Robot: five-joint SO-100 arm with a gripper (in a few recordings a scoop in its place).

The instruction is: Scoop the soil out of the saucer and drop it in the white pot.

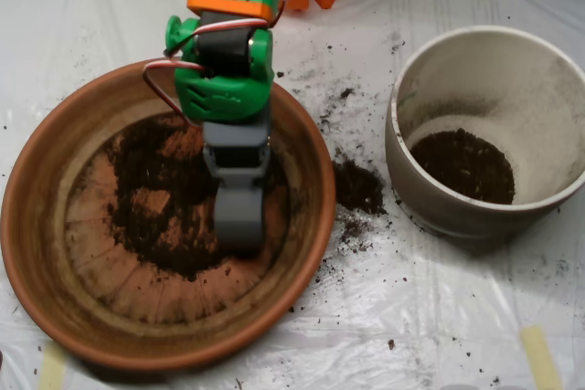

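grey end effector [239, 216] down in the terracotta saucer [55, 253], halves still apart over loose dark soil [155, 207]. light, crumbly, likely to spill; best scooped from the thicker patch left of centre. beyond, spilled crumbs on the bench [457, 317], white pot [430, 70] already holding some.

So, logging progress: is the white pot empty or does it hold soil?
Partly filled: the white pot stands upright with a dark soil patch on its bottom; pale walls bare.
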